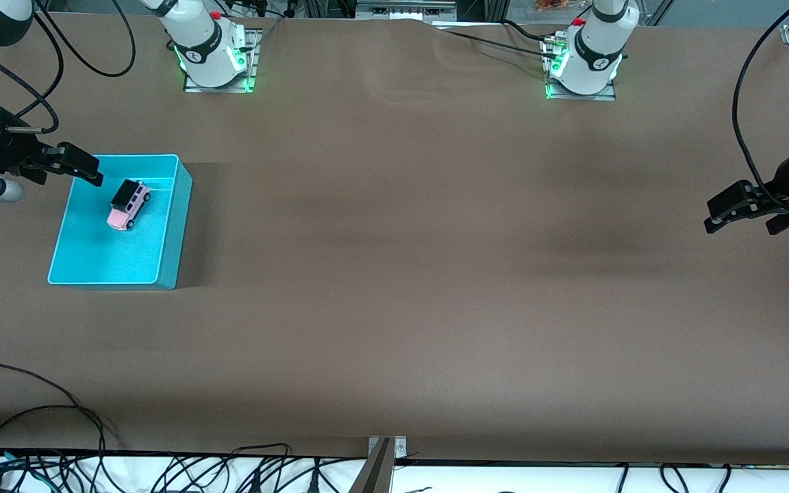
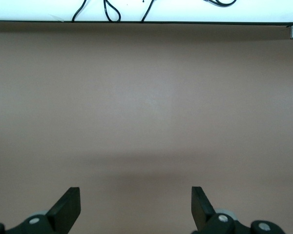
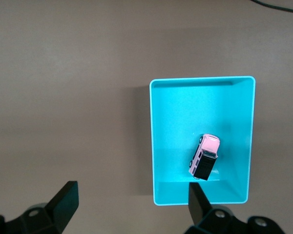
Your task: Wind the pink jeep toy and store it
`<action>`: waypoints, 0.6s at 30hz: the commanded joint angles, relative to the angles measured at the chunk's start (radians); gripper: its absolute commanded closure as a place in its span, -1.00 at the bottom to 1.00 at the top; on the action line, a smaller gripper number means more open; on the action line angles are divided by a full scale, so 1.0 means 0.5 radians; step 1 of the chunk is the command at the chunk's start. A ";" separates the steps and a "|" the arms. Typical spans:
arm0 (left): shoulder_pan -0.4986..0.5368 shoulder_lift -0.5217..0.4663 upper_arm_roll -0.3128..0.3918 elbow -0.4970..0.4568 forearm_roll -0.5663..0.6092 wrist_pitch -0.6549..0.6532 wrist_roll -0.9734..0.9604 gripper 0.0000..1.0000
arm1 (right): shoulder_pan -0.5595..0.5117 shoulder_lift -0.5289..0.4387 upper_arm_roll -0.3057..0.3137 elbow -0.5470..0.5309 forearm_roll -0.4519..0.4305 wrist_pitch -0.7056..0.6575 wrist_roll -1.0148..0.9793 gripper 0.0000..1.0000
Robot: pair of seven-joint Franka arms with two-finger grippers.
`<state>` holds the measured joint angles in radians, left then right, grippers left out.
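Note:
The pink jeep toy (image 1: 129,204) with its black roof lies inside the turquoise bin (image 1: 170,226), near the bin's end closest to the robots. The bin stands toward the right arm's end of the table. My right gripper (image 1: 83,168) is open and empty, up over the bin's corner on the robots' side. In the right wrist view its fingers (image 3: 132,200) spread wide, with the jeep (image 3: 205,156) and the bin (image 3: 154,146) below. My left gripper (image 1: 720,213) is open and empty, waiting over bare table at the left arm's end (image 2: 136,204).
The brown table stretches wide between the two arms. Black cables (image 1: 31,411) lie at the table's front edge near the right arm's end. A metal bracket (image 1: 386,445) sits at the middle of the front edge. The arm bases (image 1: 213,61) stand along the back.

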<state>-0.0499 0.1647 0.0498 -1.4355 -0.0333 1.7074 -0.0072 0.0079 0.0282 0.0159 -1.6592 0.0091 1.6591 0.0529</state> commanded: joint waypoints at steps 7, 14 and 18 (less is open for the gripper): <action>0.014 -0.035 -0.011 -0.010 -0.016 -0.022 0.033 -1.00 | -0.010 0.005 0.002 0.069 -0.034 -0.005 -0.044 -1.00; 0.005 -0.035 -0.014 -0.010 -0.016 -0.022 0.033 -1.00 | -0.007 0.005 0.008 0.070 -0.031 -0.005 -0.044 -1.00; -0.007 -0.035 -0.011 -0.013 -0.019 -0.022 0.033 -1.00 | -0.010 0.005 0.008 0.066 -0.034 -0.008 -0.047 -1.00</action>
<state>-0.0521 0.1640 0.0483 -1.4354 -0.0332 1.7074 -0.0072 0.0075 0.0284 0.0160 -1.6420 0.0079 1.6625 0.0437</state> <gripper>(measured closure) 0.000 0.000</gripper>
